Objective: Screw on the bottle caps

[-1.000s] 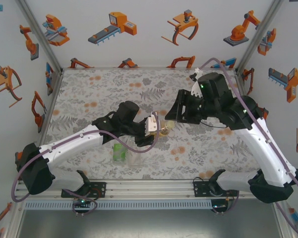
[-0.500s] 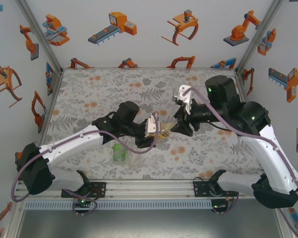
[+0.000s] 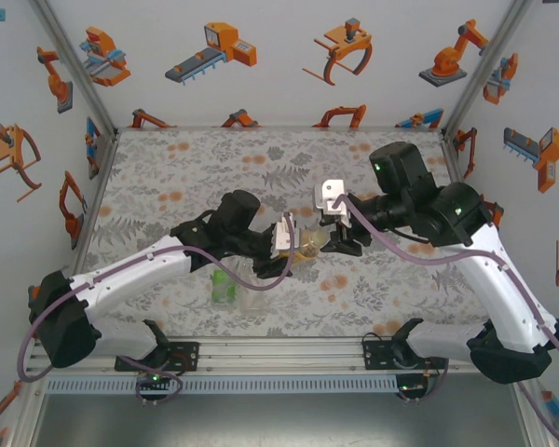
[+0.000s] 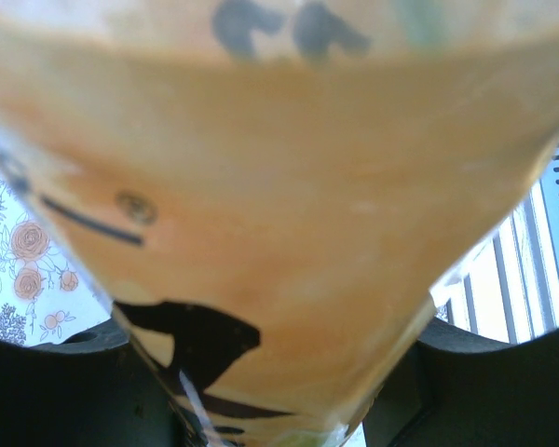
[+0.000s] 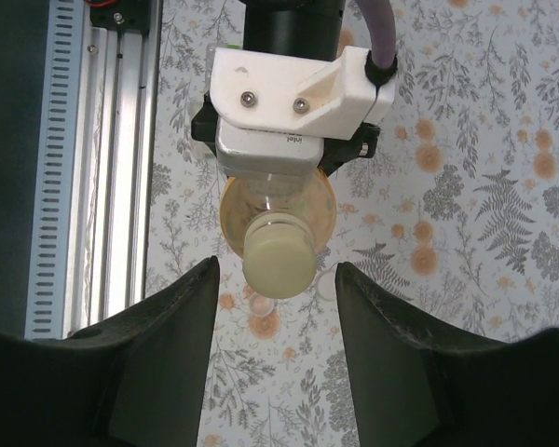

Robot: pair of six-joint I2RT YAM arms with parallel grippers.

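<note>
- The left fingers (image 4: 47,391) are clenched on the body of the amber bottle (image 4: 279,233), which is held above the middle of the worktop (image 5: 466,186).
- Its long axis is tipped over, and the neck with the yellowish cap (image 5: 278,261) is pointed between the right fingers (image 5: 158,363).
- These are spread, with a gap left on each side of the cap.

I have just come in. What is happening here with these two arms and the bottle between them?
The left gripper is shut on the amber bottle, with the neck turned toward the other gripper. A yellowish cap sits on that neck. The right gripper is open, with one finger on each side of the cap and touching neither side. Whether the cap is already tight cannot be told. A green bottle and a clear bottle wait on the table.
</note>
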